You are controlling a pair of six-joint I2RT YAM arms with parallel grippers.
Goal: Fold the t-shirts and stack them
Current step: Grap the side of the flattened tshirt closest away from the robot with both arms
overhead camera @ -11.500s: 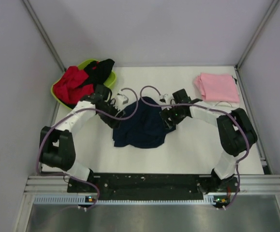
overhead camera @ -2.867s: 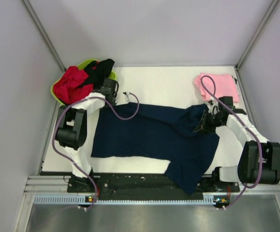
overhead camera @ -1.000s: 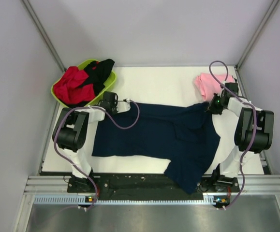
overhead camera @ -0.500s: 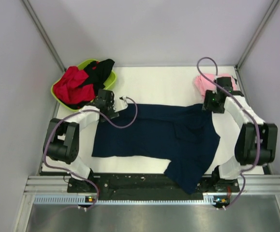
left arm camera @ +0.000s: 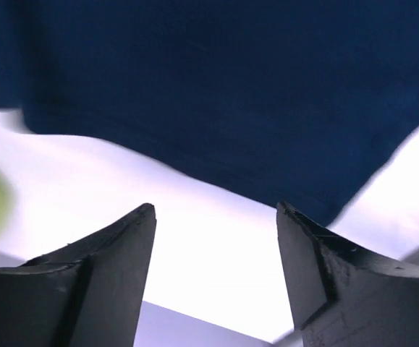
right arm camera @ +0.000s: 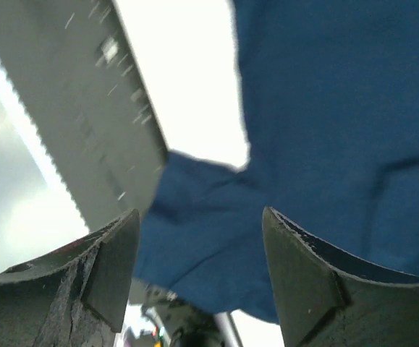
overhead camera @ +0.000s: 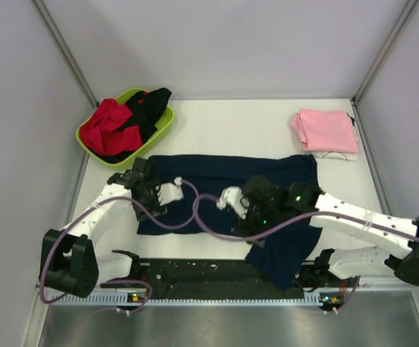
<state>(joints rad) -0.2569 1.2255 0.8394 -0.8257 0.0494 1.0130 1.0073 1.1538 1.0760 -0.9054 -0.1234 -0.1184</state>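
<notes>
Bare surface point(overhead camera: 231, 126) lies open across the upper middle, between the basin point(overhead camera: 163, 126) at upper left and the pink shirt point(overhead camera: 326, 130) at upper right. The navy shirt point(overhead camera: 223, 172) fills the centre. The left arm point(overhead camera: 97, 217), right arm point(overhead camera: 361, 220) and cables point(overhead camera: 195, 210) cross its lower half.

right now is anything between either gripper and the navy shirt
Nothing visible does. The left gripper and the right gripper both hang open over the navy shirt, and in each wrist view no other object lies between the fingers and the cloth.
</notes>
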